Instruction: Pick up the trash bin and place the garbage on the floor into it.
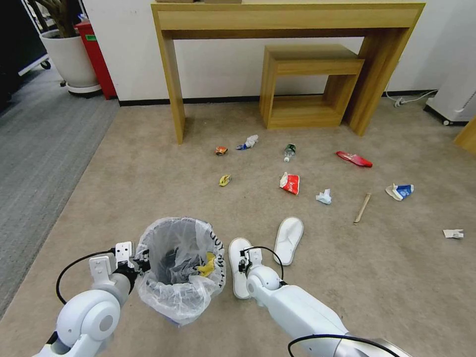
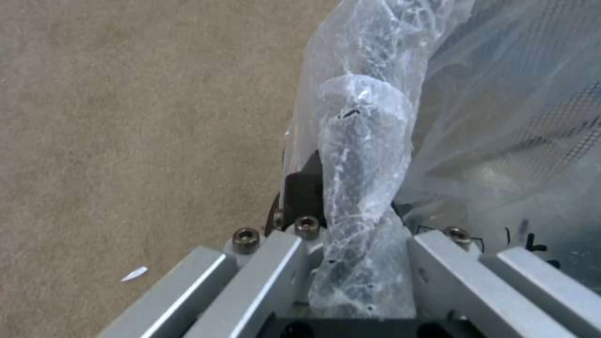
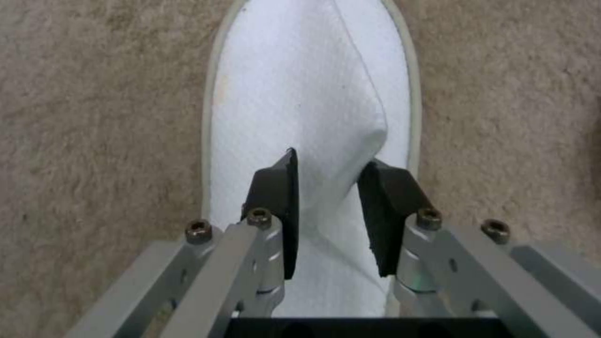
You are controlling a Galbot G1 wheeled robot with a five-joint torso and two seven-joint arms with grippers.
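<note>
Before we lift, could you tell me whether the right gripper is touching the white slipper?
Touching: the right wrist view shows the right gripper pinching a fold of the white slipper.

Beige-tan short-pile carpet floor (image 1: 148,168) meets grey ribbed carpet (image 1: 39,144). Translucent white crinkly bin liner (image 1: 181,290) carries black lettering, yellow wrapper (image 1: 207,267) inside. Two plain white cloth slippers (image 1: 289,238). Red-and-white crumpled packet (image 1: 290,183), blue-white flattened carton (image 1: 400,191), glossy red wrapper (image 1: 354,159), pale wooden stick (image 1: 362,208).

The bag-lined trash bin (image 1: 181,267) stands upright on the beige carpet (image 1: 148,173), a yellow wrapper (image 1: 207,267) inside. 2 white slippers (image 1: 289,239) lie just beside it; wrappers, a bottle (image 1: 289,151), tissue and a wooden stick (image 1: 362,207) lie scattered farther off.
</note>
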